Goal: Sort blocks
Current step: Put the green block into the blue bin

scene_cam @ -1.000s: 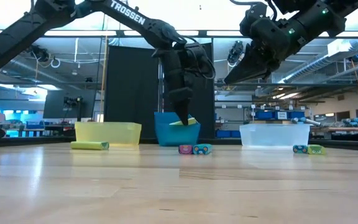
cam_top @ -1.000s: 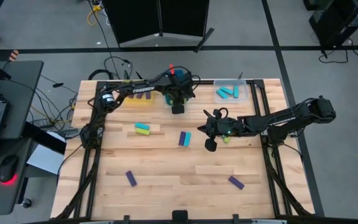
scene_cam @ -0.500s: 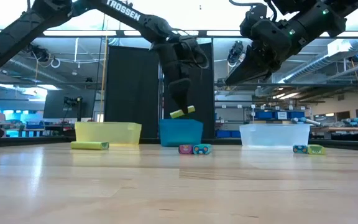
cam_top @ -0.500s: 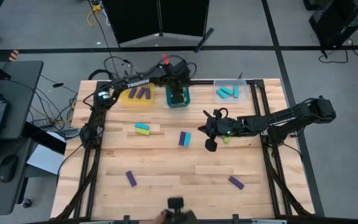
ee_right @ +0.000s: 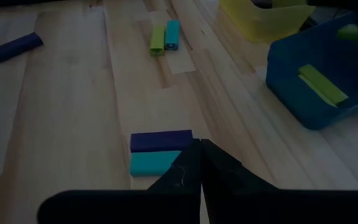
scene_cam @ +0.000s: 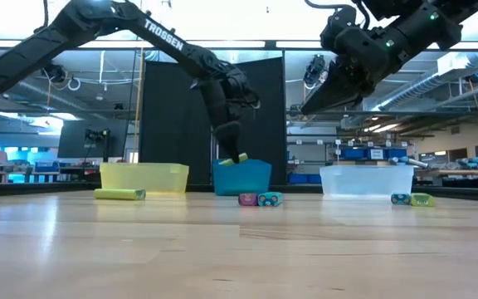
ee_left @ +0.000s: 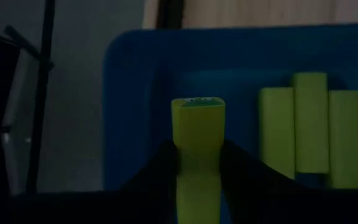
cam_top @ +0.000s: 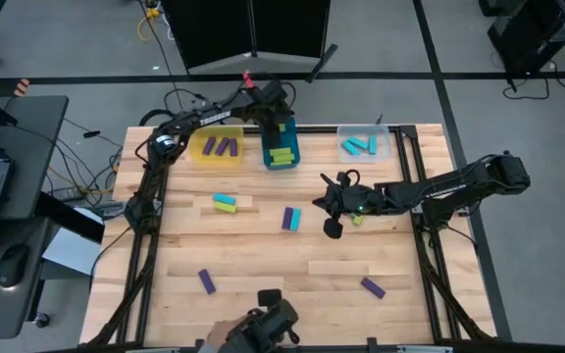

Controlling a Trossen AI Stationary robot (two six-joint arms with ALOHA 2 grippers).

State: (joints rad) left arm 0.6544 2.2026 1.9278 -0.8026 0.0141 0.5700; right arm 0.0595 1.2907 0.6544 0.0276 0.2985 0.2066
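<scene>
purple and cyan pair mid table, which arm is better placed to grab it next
Probably the right. Its hand hangs shut and empty beside the purple and cyan pair, while the left hand is at the blue bin holding a lime block.

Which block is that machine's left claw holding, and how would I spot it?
Find the blue bin at the table's far edge, between the yellow bin and the clear bin. Above it hangs the left claw, shut on a lime block. Unlike the lime blocks lying flat in the bin, this one is pinched between two dark fingers.

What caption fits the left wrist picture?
Left gripper holds a lime-green rectangular block over the blue plastic bin.
</scene>
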